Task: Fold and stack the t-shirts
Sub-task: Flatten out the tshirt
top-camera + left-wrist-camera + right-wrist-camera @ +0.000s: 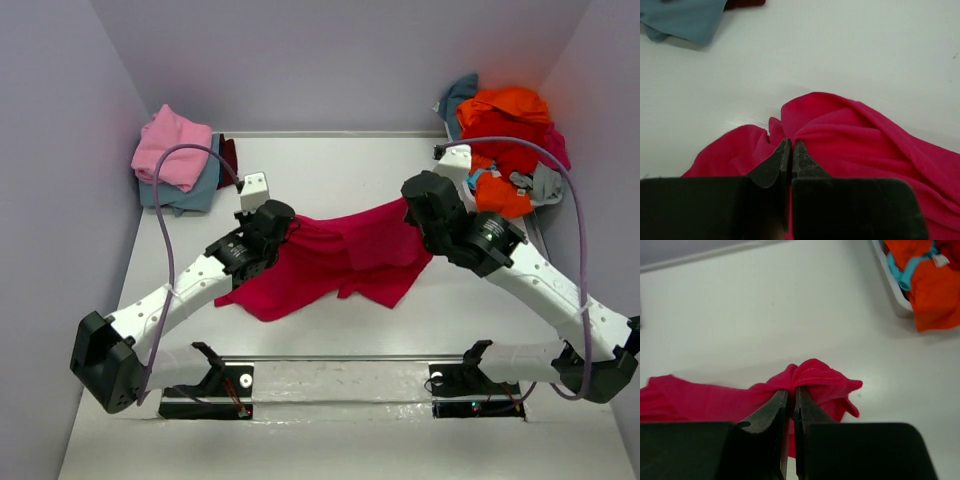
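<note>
Far right, a bin (888, 281) holds orange tees (505, 108); left pincer (791, 144) and right pincer (791, 390) grip the magenta tee (340, 262).

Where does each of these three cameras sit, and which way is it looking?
Top: fixed above and behind the arms, looking down at the table; both arms show, left gripper and right gripper shut on the red shirt.
Left wrist: on the left arm, looking past its own shut fingers at the red shirt, blue shirt beyond.
Right wrist: on the right arm, past its own fingers pinching the red shirt, orange shirts beyond.
Shared: all three see the red shirt.
</note>
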### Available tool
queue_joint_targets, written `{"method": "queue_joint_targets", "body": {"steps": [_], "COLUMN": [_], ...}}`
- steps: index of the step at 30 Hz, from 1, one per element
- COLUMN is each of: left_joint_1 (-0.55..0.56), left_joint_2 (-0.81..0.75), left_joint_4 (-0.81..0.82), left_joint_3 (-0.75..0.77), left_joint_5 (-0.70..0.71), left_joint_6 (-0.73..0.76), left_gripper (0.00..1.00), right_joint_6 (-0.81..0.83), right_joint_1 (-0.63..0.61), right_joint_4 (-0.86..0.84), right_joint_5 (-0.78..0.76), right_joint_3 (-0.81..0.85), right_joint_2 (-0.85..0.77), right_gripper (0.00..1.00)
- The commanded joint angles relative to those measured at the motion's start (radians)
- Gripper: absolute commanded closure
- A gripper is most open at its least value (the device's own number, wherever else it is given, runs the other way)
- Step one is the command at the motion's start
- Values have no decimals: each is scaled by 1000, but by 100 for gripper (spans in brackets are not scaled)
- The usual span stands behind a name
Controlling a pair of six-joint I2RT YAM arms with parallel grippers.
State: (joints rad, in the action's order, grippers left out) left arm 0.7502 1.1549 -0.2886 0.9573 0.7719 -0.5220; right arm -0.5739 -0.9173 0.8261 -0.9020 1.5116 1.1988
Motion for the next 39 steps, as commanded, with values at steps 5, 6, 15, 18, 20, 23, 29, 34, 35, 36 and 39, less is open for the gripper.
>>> {"method": "queue_joint_targets", "body": {"steps": [5,6,15,18,20,23,29,34,35,36,39], "left_joint_1": [-188,-201,-298,-331,-362,-382,-403,-425,-425,-437,-448], "left_joint_2": [150,201,434,492,543,601,759,842,883,899,948], "left_joint_4": [160,167,270,289,296,290,192,166,129,118,106], "left_joint_3": [20,35,129,159,210,283,506,633,688,710,761], "left_joint_5": [-192,-206,-316,-355,-375,-394,-390,-413,-419,-427,-465], "left_joint_6": [-98,-99,-78,-70,-67,-59,-15,16,16,16,14], "left_gripper": [94,94,73,72,74,81,81,76,70,70,39], "right_joint_6": [-11,5,95,111,106,114,137,144,143,135,132], "right_joint_1": [271,293,408,448,486,520,587,607,607,617,626], "right_joint_4": [-183,-194,-318,-329,-314,-305,-206,-167,-156,-141,-113], "right_joint_5": [244,265,452,489,532,572,612,647,655,666,710], "right_joint_3": [-179,-171,-58,2,56,105,303,409,448,464,522], "right_joint_2": [52,92,313,393,449,501,640,728,745,777,837], "right_gripper": [93,93,93,93,93,93,93,93,93,93,93]}}
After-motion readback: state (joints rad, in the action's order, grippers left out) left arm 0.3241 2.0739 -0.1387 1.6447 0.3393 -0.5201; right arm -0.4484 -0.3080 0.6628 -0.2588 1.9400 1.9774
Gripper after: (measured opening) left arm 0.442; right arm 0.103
